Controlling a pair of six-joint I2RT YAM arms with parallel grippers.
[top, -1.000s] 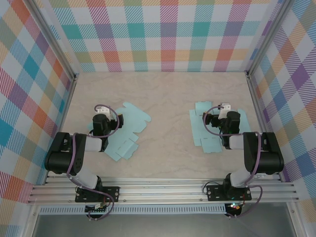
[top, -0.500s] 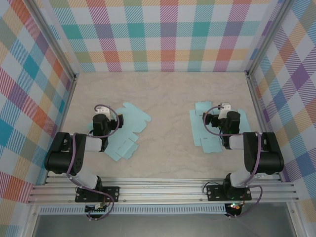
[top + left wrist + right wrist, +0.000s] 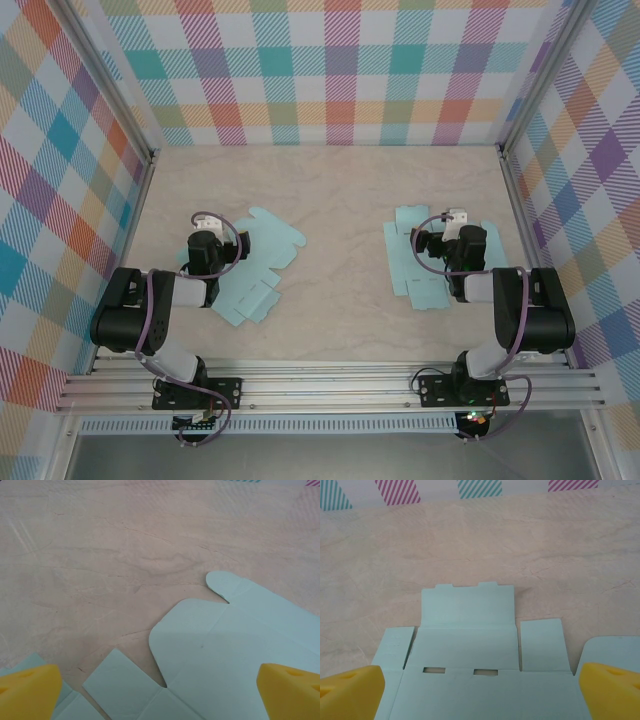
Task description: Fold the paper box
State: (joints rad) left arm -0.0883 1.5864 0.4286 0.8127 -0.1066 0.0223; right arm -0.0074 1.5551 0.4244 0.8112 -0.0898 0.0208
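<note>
- Left box blank (image 3: 270, 238) is lying flat and unfolded on the table (image 3: 340, 190), just beyond the left part of the rail (image 3: 330, 388).
- Right box blank (image 3: 405, 245) is lying flat beyond the rail's right part, well apart from the other one.
- Left gripper (image 3: 160, 695) is hovering low over its blank, jaws spread wide, gripping nothing.
- Right gripper (image 3: 480, 690) is doing the same over the right blank, whose tabbed flap is pointing away from the rail.
- My read: no fold is started yet.
- Risk: the sheet is thin and flat on a smooth top, so fingers closing on an edge are likely pushing it away from the rail instead of lifting it.
- Risk: pressing off the score lines is creasing a panel, and then the tabs are missing the slots.
</note>
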